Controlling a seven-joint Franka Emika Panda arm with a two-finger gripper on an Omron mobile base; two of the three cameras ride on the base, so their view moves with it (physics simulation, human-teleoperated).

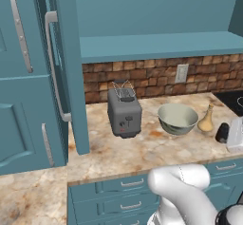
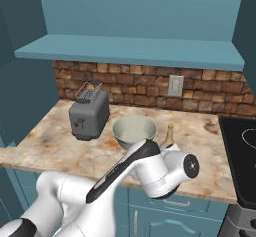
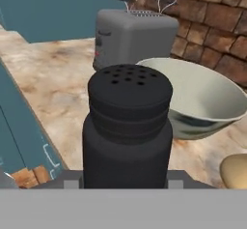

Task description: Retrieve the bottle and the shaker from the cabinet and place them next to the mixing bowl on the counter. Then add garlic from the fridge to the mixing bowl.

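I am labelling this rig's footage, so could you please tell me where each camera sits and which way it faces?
Left base view: behind the arm's left, looking forward and down at the counter; white arm links rise lower right.
Right base view: behind its right, same counter; the arm crosses the lower half.
Hand view: on the hand, looking along the gripper at the shaker it holds.
Shared: all three show the toaster, mixing bowl and bottle.
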